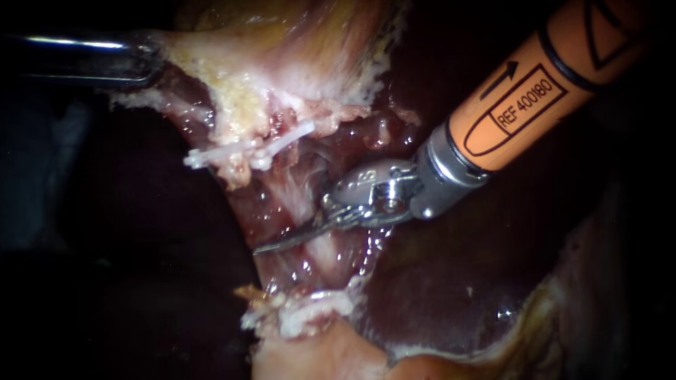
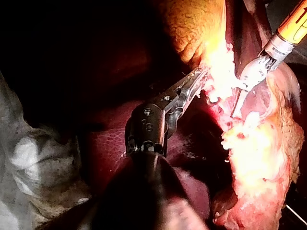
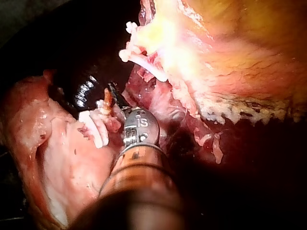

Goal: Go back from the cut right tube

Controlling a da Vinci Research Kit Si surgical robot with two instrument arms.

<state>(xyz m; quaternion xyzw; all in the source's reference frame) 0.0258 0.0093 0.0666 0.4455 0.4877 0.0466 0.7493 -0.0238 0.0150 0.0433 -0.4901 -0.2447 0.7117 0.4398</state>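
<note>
Endoscope view: right instrument [image 1: 282,243], blades together and empty, slants in from upper right, its tips between the cut tube's upper stump [image 1: 246,149] and lower stump [image 1: 303,313]. The way back seems to lie up-right.

Left wrist view: left instrument [image 2: 195,80] clamps pale tissue [image 2: 217,67].

Right wrist view: a clip [image 3: 93,127] sits beside the right instrument's tip.

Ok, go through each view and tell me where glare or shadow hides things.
Left wrist view: glare burns out the pale tissue where the left instrument meets it, hiding the contact; deep shadow lies all around. Endoscope view: light pools in the middle, on the white clip and the right instrument; both sides go black. Right wrist view: glare washes the yellow tissue ahead of the instrument.
</note>
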